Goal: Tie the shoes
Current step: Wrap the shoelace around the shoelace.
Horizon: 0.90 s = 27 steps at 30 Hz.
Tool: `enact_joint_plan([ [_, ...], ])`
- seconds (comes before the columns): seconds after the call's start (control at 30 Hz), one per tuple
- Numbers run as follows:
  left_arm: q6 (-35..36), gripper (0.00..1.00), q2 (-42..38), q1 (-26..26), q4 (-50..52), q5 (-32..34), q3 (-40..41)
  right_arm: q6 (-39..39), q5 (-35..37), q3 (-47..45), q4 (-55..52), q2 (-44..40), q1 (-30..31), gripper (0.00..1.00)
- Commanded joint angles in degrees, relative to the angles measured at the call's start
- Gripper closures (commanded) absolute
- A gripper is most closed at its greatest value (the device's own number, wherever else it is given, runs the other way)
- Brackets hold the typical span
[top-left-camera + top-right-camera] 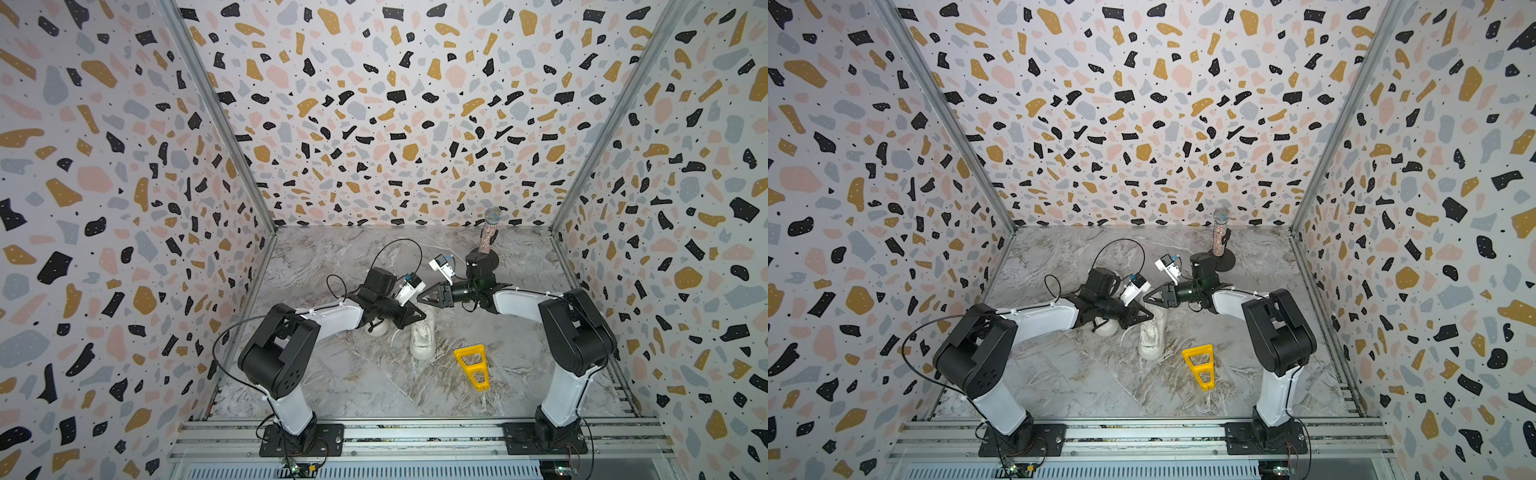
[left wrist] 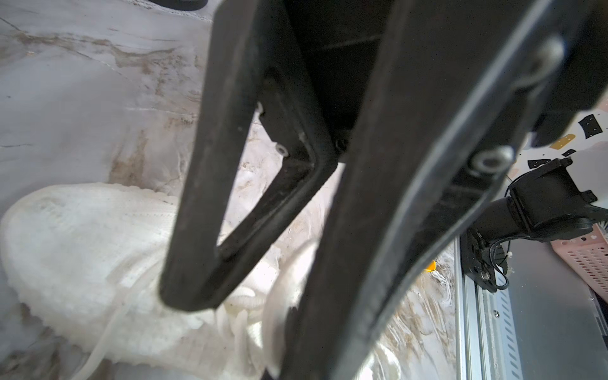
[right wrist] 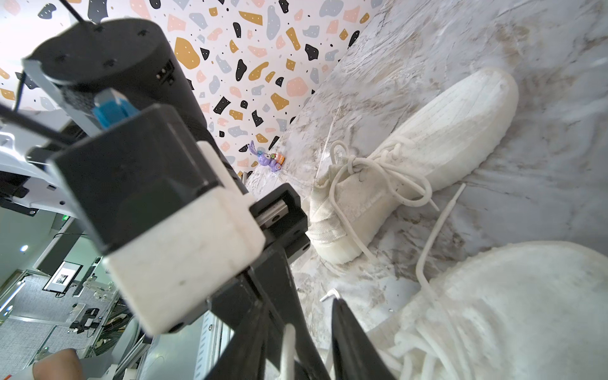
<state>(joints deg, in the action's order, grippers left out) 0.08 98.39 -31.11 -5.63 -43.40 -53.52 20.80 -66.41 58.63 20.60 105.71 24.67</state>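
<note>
Two white shoes lie on the marble table. The nearer shoe (image 1: 423, 338) (image 1: 1151, 338) has loose laces, and one lace (image 3: 437, 230) trails across the table. The other shoe (image 3: 411, 158) carries a tied bow; in both top views only a part of it (image 1: 379, 328) shows under my left arm. My left gripper (image 1: 420, 316) (image 2: 263, 329) hangs over the nearer shoe (image 2: 82, 256), shut on a white lace strand. My right gripper (image 1: 419, 296) (image 3: 296, 355) faces it tip to tip, open a little, with a lace strand between its fingers.
A yellow triangular frame (image 1: 471, 365) lies right of the shoes. A glittery microphone (image 1: 490, 232) stands on a black base at the back right. A small purple toy (image 3: 266, 159) sits by the left wall. The arms' metal rail (image 1: 415, 432) runs along the front.
</note>
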Motion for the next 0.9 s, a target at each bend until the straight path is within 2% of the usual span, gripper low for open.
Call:
enact_joint_plan([
  [0.0,-0.5,1.0,0.6,0.4,-0.7,0.1,-1.7,-1.2,-1.7,-0.7,-1.0,-1.1,0.4,0.63],
  [0.13,-0.6,1.0,0.6,0.4,-0.7,0.3,-1.7,-0.9,-2.0,-0.8,-0.9,-0.7,0.5,0.69],
  [0.4,-0.6,1.0,0.9,0.4,-0.6,1.2,-1.8,1.9,-2.3,-0.5,1.1,-0.8,0.8,1.0],
  [0.53,-0.6,1.0,0.9,0.5,-0.3,1.9,-1.7,0.7,-1.3,0.3,-1.1,-1.0,0.6,1.0],
  [0.77,3.3,0.63,-2.3,2.0,7.2,2.4,-2.3,-1.1,-1.0,1.3,-4.0,-1.5,0.2,1.0],
  [0.87,6.8,0.55,-4.9,3.3,11.7,2.4,-2.3,-1.4,-1.0,1.5,-4.4,-1.5,0.1,1.0],
])
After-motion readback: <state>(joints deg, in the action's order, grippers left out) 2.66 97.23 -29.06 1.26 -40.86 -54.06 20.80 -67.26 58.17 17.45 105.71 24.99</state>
